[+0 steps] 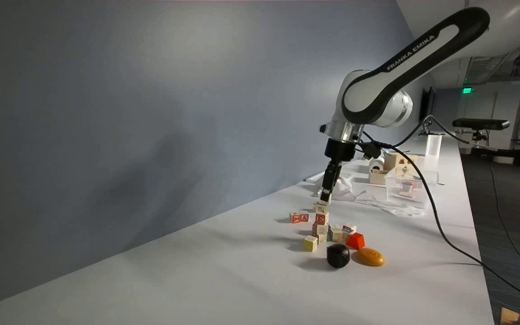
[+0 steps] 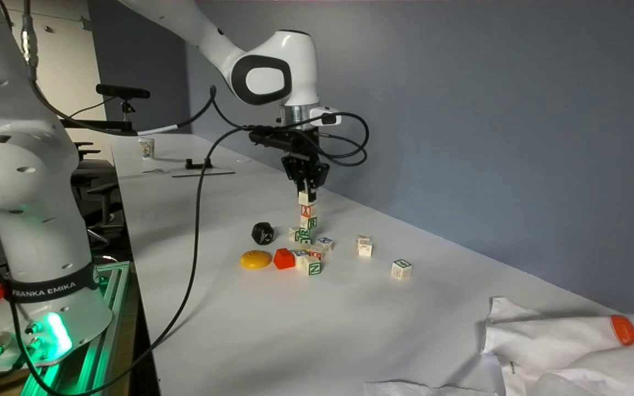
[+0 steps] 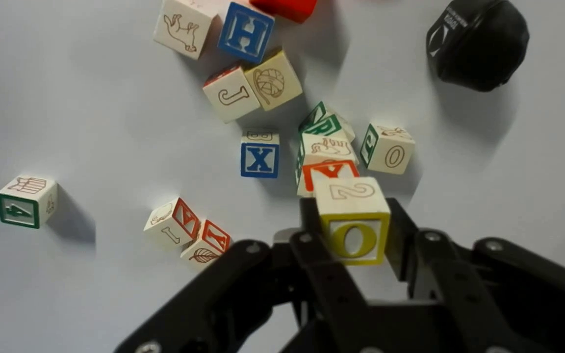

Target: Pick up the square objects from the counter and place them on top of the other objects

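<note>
Nearest in the wrist view, the gripper (image 3: 353, 219) pinches the yellow-O block (image 3: 353, 240) by opposite side faces. That block looks like wood: probably light, stiff and hard to break, though its smooth faces might slip under an off-centre hold, so a squared grip at mid-height should serve best. Beyond, between eleven and twelve o'clock from it, rises the block tower (image 3: 329, 147); I cannot tell whether they touch. Farther down, on the counter (image 3: 115, 122), sit the blue-X block (image 3: 260, 159) at ten, the green-4 block (image 3: 25, 203) at nine and the black piece (image 3: 478, 44) at one.
</note>
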{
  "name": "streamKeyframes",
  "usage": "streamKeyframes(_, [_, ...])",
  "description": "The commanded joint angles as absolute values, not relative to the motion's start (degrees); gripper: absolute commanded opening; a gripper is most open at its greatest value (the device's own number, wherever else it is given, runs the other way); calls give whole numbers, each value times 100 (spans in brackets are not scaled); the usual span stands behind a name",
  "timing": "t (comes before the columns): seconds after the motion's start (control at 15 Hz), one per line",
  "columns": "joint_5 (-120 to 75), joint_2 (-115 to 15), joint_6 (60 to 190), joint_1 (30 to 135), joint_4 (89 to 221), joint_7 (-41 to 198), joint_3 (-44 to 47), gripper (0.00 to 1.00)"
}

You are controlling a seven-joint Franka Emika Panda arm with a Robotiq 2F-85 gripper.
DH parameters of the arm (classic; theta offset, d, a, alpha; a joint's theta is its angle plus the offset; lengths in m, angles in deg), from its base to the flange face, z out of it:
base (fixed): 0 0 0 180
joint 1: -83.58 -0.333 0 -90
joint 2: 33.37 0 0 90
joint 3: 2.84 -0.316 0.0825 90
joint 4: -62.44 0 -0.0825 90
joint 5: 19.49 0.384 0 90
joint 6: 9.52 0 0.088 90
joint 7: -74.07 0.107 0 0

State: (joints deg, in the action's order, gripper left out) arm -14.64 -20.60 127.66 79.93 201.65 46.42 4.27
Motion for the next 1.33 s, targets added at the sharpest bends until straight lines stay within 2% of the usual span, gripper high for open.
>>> streamKeyframes(0.0, [-1556,-2074,12892,8074,20206,4684,330,9])
streamKeyframes(0.73, [-1629,-2132,13017,8078,20160,4679,290,9])
streamKeyframes(0.8, [-1644,-2142,13006,8083,20161,4683,288,28])
streamKeyframes(1.0, [-1675,-2164,13004,8089,20162,4684,288,65])
streamKeyframes(1.27, [-1664,-2138,12973,8080,20155,4698,280,94])
